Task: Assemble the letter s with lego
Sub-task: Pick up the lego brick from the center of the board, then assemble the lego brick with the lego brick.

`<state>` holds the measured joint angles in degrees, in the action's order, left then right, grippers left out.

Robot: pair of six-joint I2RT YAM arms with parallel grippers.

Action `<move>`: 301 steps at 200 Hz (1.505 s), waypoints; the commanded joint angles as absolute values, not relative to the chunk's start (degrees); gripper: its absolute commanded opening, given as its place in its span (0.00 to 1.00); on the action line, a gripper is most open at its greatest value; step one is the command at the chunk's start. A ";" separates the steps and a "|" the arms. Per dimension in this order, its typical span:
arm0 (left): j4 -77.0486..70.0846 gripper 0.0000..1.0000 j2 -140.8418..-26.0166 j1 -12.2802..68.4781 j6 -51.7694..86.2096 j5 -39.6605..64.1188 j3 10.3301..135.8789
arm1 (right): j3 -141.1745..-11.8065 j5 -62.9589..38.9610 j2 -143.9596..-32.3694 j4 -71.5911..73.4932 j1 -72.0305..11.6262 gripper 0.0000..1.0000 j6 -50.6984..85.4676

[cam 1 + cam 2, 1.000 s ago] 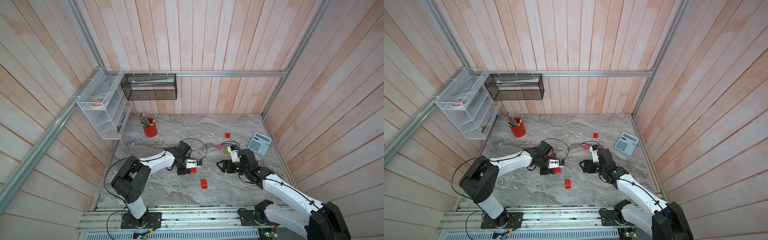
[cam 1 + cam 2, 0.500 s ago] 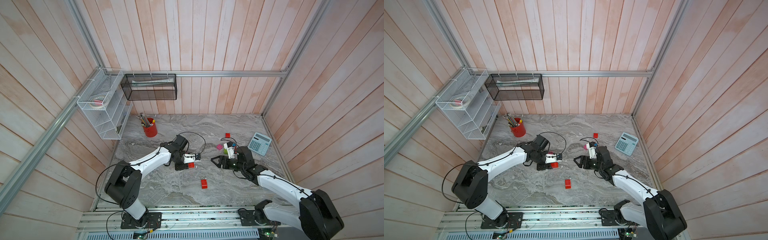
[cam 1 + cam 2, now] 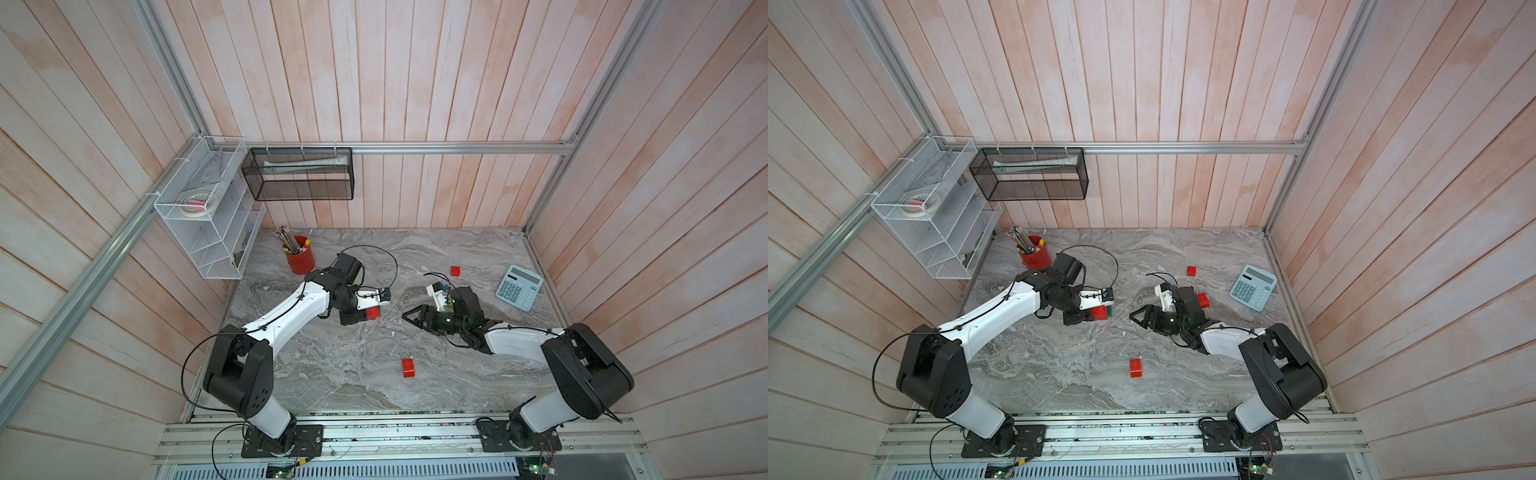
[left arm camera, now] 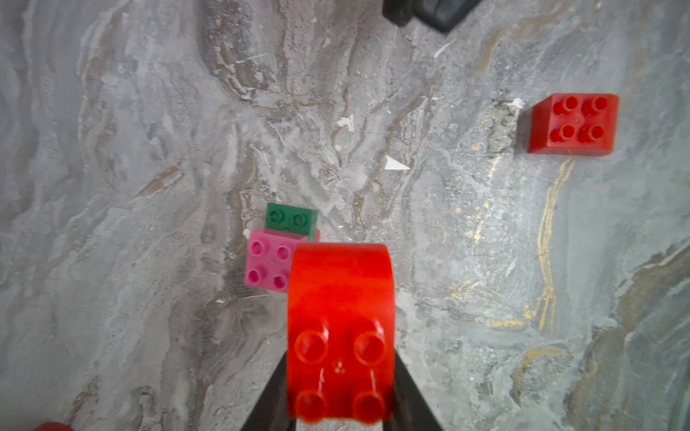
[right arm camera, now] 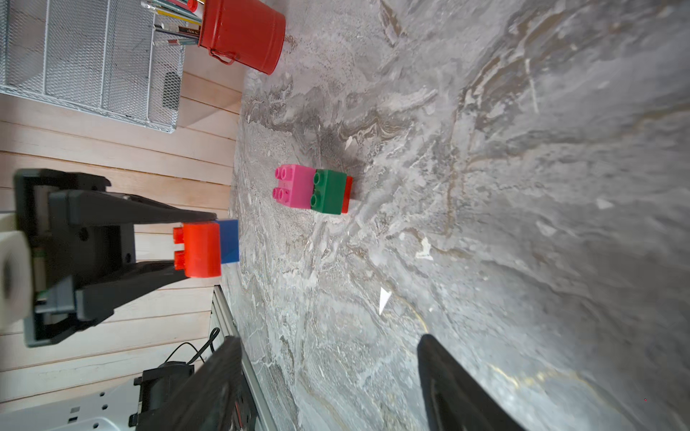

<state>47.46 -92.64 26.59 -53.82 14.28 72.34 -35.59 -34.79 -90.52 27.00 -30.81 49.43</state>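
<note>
**Two arms converge on the half-built letter, one brick pair held in the air**

The left hand (image 3: 369,313) stays clamped on a red brick (image 4: 339,298) with a blue brick (image 5: 228,240) stuck beneath it. Over the last second it has drawn the pair toward the back of the desk (image 3: 332,374). The pair now hangs just beside a small stack there: a pink brick (image 5: 295,186), a dark green brick (image 5: 330,192) and another red piece. The right hand (image 3: 409,318), jaws apart and empty, has swung in toward the middle and faces that stack. It looks like a set-up for pressing the pair on while the free hand steadies the base. The S seems far from done: loose red bricks lie well apart, one near the front (image 3: 409,368) and one near the calculator (image 3: 519,287).
</note>
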 commanded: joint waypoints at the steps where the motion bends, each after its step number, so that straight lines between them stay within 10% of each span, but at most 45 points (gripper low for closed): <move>1: 49.23 0.26 -94.84 25.23 -55.66 15.55 75.13 | -38.04 -38.42 -94.38 33.64 -31.59 0.75 54.19; 301: 47.49 0.27 -100.99 22.25 -59.67 15.00 78.33 | -58.28 -47.40 -123.49 41.54 -34.69 0.70 64.25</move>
<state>47.13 -100.12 22.57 -58.33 14.52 78.30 -57.28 -46.65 -122.19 41.63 -34.37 63.92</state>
